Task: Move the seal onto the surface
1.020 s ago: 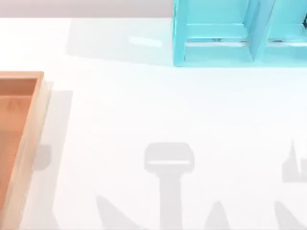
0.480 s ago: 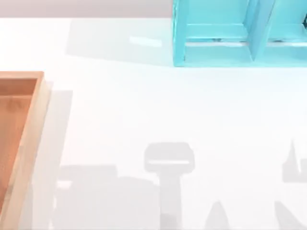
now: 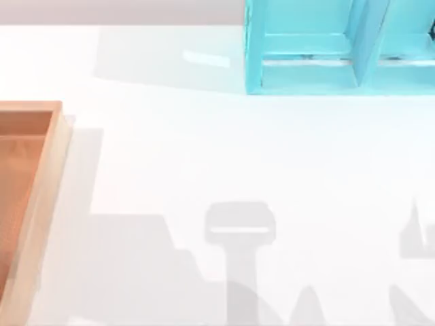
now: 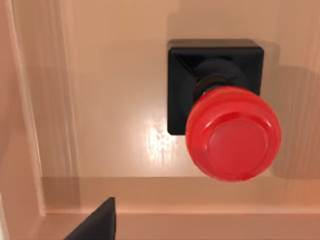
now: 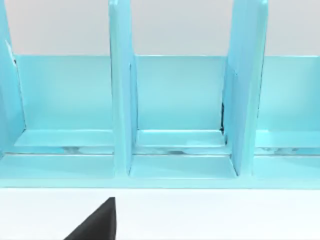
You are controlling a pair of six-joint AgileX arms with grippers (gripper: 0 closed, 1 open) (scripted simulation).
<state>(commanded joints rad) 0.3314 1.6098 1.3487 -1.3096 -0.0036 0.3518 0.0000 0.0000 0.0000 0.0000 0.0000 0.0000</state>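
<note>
Seal (image 4: 220,110): upright on the wooden tray (image 3: 30,197) floor, directly under my left wrist camera, untouched. Left arm's shadow has spread across the white desk (image 3: 238,149) beside the tray, so I judge approach underway. Finger state: cannot tell, either arm.

White tabletop with a tray and a shelf unit at its edges.

The white tabletop (image 3: 224,149) is seen from above, crossed by grey shadows along its near edge. An orange-brown wooden tray (image 3: 47,197) is cut off by the left side of the view, with its rim and part of its floor visible. A light-blue shelf unit (image 3: 306,75) is set at the far right, divided by upright walls into compartments.
</note>
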